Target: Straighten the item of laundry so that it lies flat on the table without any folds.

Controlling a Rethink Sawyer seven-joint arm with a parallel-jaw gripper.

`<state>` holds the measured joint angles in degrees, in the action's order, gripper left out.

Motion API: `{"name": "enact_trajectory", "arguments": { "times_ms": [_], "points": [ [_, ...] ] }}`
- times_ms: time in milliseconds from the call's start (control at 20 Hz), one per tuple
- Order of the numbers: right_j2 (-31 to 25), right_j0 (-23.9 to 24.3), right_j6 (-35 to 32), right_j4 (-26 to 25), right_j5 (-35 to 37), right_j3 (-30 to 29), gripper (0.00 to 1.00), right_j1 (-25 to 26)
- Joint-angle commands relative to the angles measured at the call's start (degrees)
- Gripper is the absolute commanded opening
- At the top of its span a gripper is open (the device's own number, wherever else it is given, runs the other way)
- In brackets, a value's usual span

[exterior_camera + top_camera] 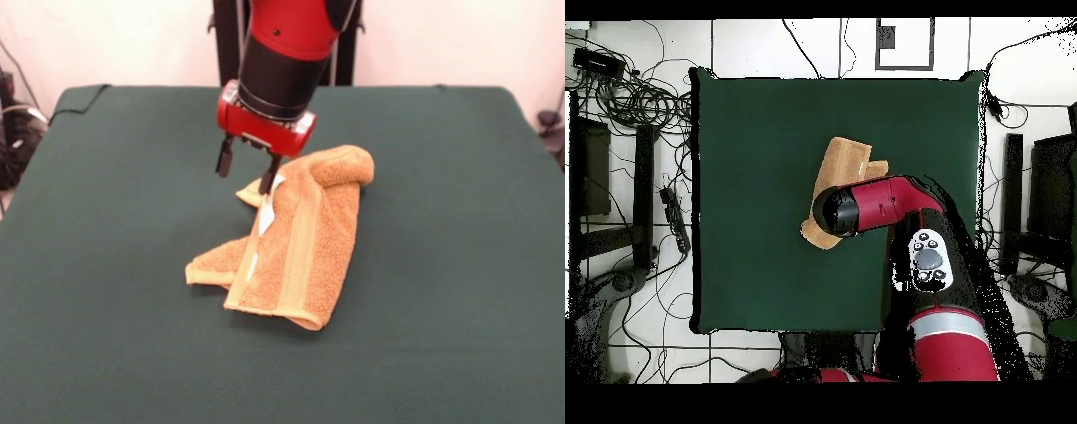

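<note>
Clearly still folded, towel (296,238) bunched mid-table (106,291), gripper (248,169) spread open and empty at its 11 o'clock corner beside white label (267,215), likely to pinch there and unfold.

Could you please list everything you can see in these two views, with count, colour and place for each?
towel: one, orange-tan, folded and bunched near the table's middle, small white label showing.
table: one, covered in dark green cloth, fills most of the front view.
cables: many, black, on the floor around the table in the overhead view.
arm: one, red and black, reaching over the towel.
end effector: one, dark fingers on a red housing, open, one finger at the towel's far edge by the label, the other over bare cloth.
</note>
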<state>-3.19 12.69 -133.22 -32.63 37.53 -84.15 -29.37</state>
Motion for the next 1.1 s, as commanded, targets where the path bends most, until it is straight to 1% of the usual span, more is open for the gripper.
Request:
{"name": "enact_trajectory", "arguments": {
  "times_ms": [50,150,300,500,700,900,1100],
  "points": [
    [-1.2,-3.6,3.4,-1.8,6.4,1.4,1.00,4.8],
    [-1.4,-3.8,3.4,-1.4,6.9,1.6,1.00,4.8],
    [-1.9,-3.5,3.9,0.1,8.4,0.7,1.00,3.1],
    [-3.0,-2.6,4.4,1.4,7.8,-0.7,1.00,1.2],
    [-3.2,-2.0,4.0,0.5,5.2,-0.4,1.00,3.3],
    [-2.7,-2.5,2.5,-0.3,3.2,-0.1,1.00,4.9],
    [-3.0,-2.3,2.8,0.7,4.6,-0.4,1.00,3.7]
  ]
}}
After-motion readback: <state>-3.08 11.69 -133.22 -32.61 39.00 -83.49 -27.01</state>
